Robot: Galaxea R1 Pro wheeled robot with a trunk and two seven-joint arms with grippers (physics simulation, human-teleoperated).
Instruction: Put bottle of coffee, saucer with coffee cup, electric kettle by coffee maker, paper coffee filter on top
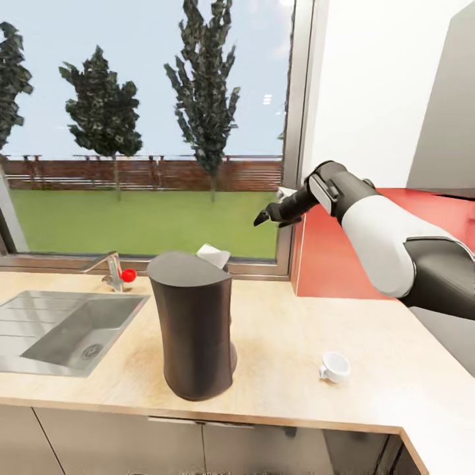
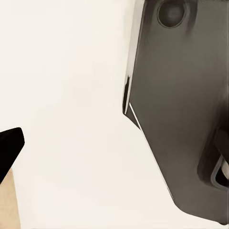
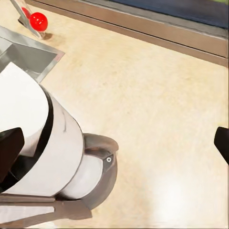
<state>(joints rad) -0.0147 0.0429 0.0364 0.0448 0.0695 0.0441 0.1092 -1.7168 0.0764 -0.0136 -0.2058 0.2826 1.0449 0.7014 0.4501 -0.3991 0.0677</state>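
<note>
The dark-grey coffee maker [image 1: 192, 330] stands on the kitchen countertop [image 1: 290, 343], just right of the sink. A white paper coffee filter [image 1: 212, 254] rests on the back edge of its top; in the right wrist view the filter [image 3: 19, 107] shows above the coffee maker's body [image 3: 67, 152]. The small white coffee cup [image 1: 335, 367] sits on the bare counter to the right, near the front edge. My right gripper [image 1: 270, 215] hangs open and empty in the air, above and right of the coffee maker. A black fingertip [image 2: 9, 145] of the left gripper shows at the picture's edge.
An inset grey sink [image 1: 39, 359] with a faucet and red knob [image 1: 128, 275] lies at the left. A big window runs behind the counter. A red wall panel [image 1: 330, 257] and a grey wall cabinet [image 1: 448, 112] stand at the right corner.
</note>
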